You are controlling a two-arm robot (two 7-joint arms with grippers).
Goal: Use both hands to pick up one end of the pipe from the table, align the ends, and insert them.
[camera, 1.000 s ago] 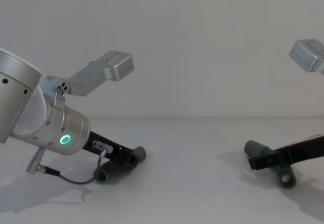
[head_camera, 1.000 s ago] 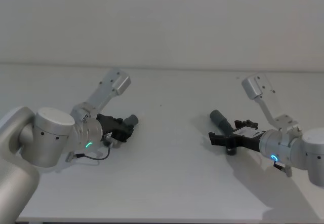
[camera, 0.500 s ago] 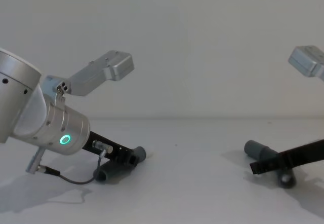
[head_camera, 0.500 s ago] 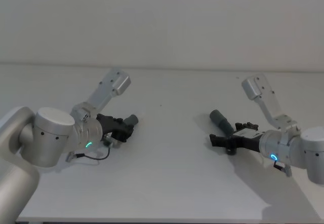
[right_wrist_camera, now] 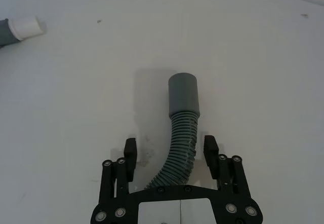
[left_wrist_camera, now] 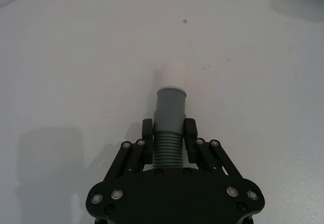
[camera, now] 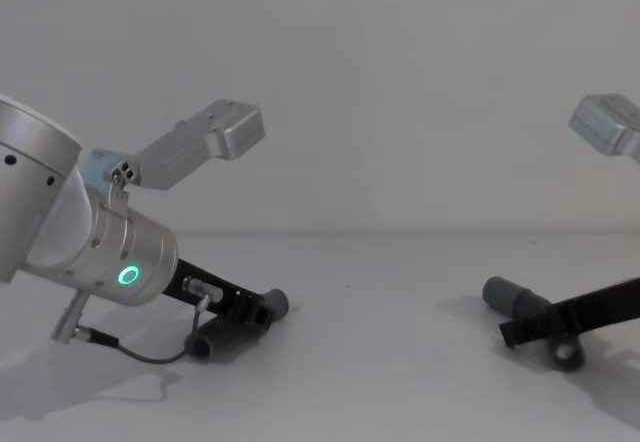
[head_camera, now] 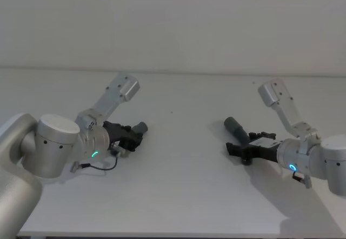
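The left claw (left_wrist_camera: 168, 133) sits low over the left part of the desk (head_camera: 178, 190), clenched on the white-tipped pipe piece (left_wrist_camera: 170, 110). Its two black fingers (left_wrist_camera: 147, 131) press on either side of the ribbed section just behind the lighter grey collar. The collar and its white tip stick straight out past the fingertips, pointing toward the middle of the desk. From the chest view, the dark curved end of this piece hangs under the claw, down at the desk surface. A green ring light (camera: 128, 276) glows on the left wrist. On the right side of the desk, well apart from the first piece, lies the wide-collared pipe piece (right_wrist_camera: 183, 102). Its plain grey sleeve points away from the wrist, and its ribbed bend curves back between the fingers of the right claw (right_wrist_camera: 170, 151). That claw is released: one finger stands on each side of the ribbed bend, with bare desk showing between each finger and the pipe. From the chest view the sleeve end tilts slightly upward, and the claw reaches in low from the right edge, close above the desk.
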